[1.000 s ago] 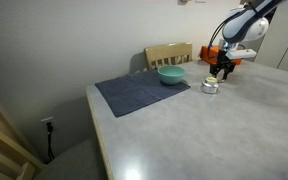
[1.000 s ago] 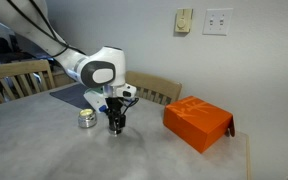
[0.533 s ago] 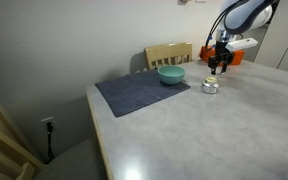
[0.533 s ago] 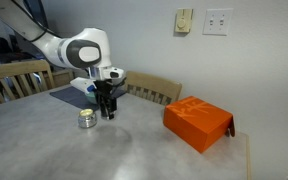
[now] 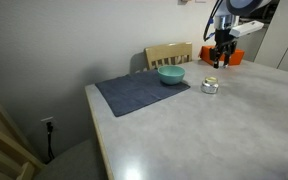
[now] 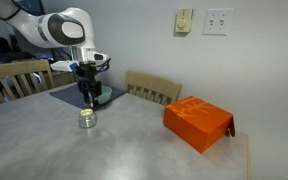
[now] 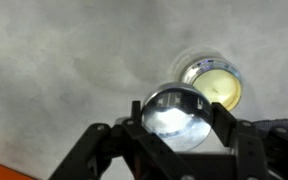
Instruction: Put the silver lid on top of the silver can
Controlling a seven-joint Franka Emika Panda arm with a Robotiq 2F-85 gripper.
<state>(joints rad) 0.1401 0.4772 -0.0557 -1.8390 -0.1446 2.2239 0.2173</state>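
Note:
The small silver can (image 5: 210, 86) stands open on the grey table, also seen in an exterior view (image 6: 86, 119) and in the wrist view (image 7: 214, 81), where its pale inside shows. My gripper (image 5: 221, 58) hangs above and a little behind the can; it shows in an exterior view (image 6: 86, 98) too. In the wrist view the gripper (image 7: 176, 120) is shut on the round shiny silver lid (image 7: 174, 112), held between both fingers. The lid is above the table, beside the can's opening and not over it.
A teal bowl (image 5: 171, 74) sits on a dark blue mat (image 5: 139, 92). An orange box (image 6: 197, 122) lies on the table beyond the can. Wooden chairs (image 5: 168, 54) stand at the table's edge. A wall with outlets (image 6: 217, 20) is behind.
My gripper has risen from the table with the lid in it and moved across toward the can.

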